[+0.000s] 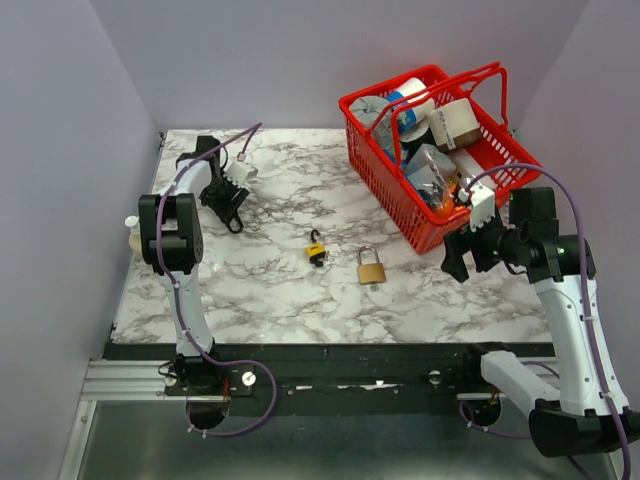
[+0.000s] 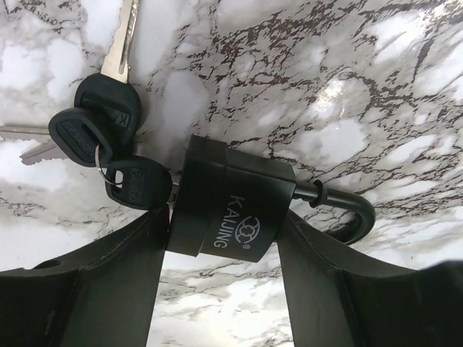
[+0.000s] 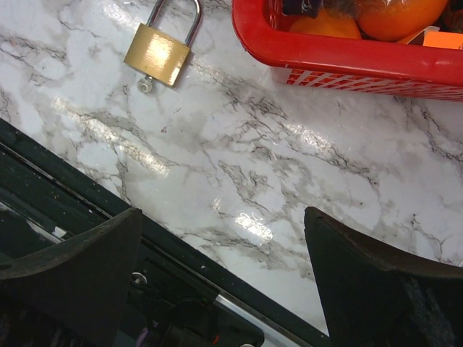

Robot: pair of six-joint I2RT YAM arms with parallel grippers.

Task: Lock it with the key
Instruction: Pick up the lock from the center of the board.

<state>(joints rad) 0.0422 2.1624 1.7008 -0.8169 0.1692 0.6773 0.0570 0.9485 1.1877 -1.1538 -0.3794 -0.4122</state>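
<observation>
Left gripper [image 2: 224,224] sits low over the back left part of the marble table [image 1: 280,290], near the left edge and the back wall, with bare marble to its right. Its arm rises from the base, bends at a high elbow and reaches away and down toward that corner. Its fingers [image 2: 87,289] flank the body of a black padlock [image 2: 231,199] lying on the marble, each close against one side; I cannot tell whether they are pressing on it yet. The shackle [image 2: 347,210] sticks out to the right, its free end clear of the body. A bunch of black-headed keys [image 2: 101,123] lies to the left, one key butting against the body's end.

Right gripper [image 3: 223,217] hangs above the front right of the table, just beside the near corner of the red basket [image 1: 400,210], the table's front edge passing under it. Its arm climbs from the base and bends inward. The jaws stand wide apart with nothing between them. A brass padlock [image 1: 371,268] lies on the marble well to its left, beside a small black and yellow lock [image 1: 316,250].
</observation>
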